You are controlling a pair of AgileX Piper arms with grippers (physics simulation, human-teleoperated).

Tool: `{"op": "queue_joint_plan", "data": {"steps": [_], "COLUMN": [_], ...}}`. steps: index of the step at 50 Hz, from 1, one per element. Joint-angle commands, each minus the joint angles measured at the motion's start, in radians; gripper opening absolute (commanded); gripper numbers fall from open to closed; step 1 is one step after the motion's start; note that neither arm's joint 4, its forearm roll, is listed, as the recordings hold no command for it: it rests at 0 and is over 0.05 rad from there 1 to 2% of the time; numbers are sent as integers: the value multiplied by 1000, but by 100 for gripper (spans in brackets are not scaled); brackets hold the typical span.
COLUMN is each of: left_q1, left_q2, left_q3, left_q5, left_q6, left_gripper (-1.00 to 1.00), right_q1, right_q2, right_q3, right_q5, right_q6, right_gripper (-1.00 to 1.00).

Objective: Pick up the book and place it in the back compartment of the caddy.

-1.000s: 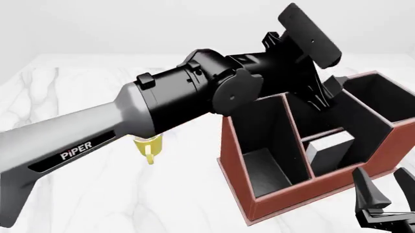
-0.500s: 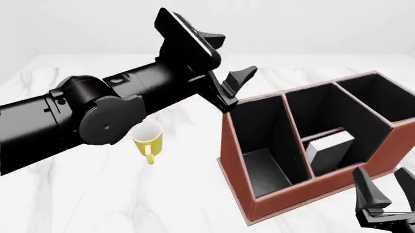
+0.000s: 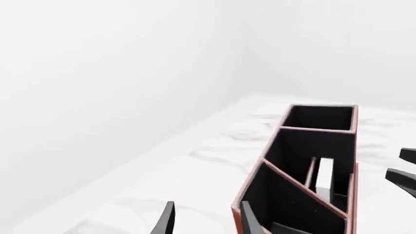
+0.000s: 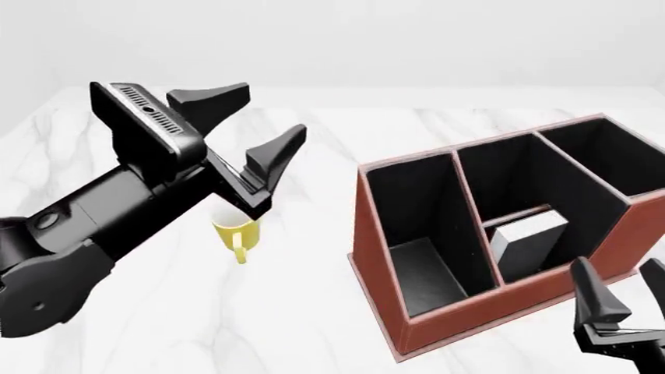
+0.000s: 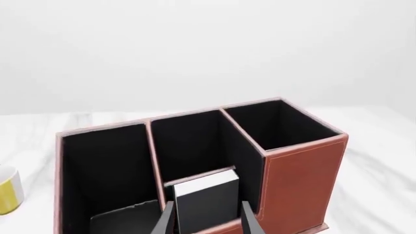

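The reddish-brown caddy (image 4: 374, 265) stands at the right of the table. The book (image 4: 530, 238), black with white page edges, stands upright in the front compartment (image 4: 575, 238), the small cell in front of the low reddish crossbar (image 4: 516, 214). My left gripper (image 4: 244, 125) hangs open in the air left of the caddy, above the yellow mug. My right gripper (image 4: 621, 284) is open and low, just outside the caddy's near wall. In the right wrist view the book (image 5: 208, 195) shows beyond the right gripper (image 5: 208, 214), untouched. The left wrist view shows the caddy (image 3: 236, 217) beside the left gripper (image 3: 206, 214).
A yellow mug (image 4: 237, 232) stands on the white marble table (image 4: 156, 312), left of the caddy and partly under the left gripper. The mug (image 5: 7, 195) also shows at the edge of the right wrist view. The caddy's other cells hold nothing visible.
The left arm has swung away from above the caddy to the left, with its open gripper now over the mug. The book and the right gripper have stayed put.
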Motion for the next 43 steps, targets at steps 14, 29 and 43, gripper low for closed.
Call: {"op": "queue_joint_plan", "data": {"steps": [14,29,43], "left_q1": [55,55,50], "left_q2": [-63,-37,-42], "left_q3": [124,144,157], "left_q5": [-111,-151,-157], "left_q6": [-62,-78,-82], "left_gripper": [100,100,100], "right_q1": [38,11,-38], "right_q2": [-45,-59,-141], "right_q3": [-452,-982,-1378], "right_q5": [232,471,639], "right_q6": [-56,-34,-64], "right_gripper": [100,100,100]}}
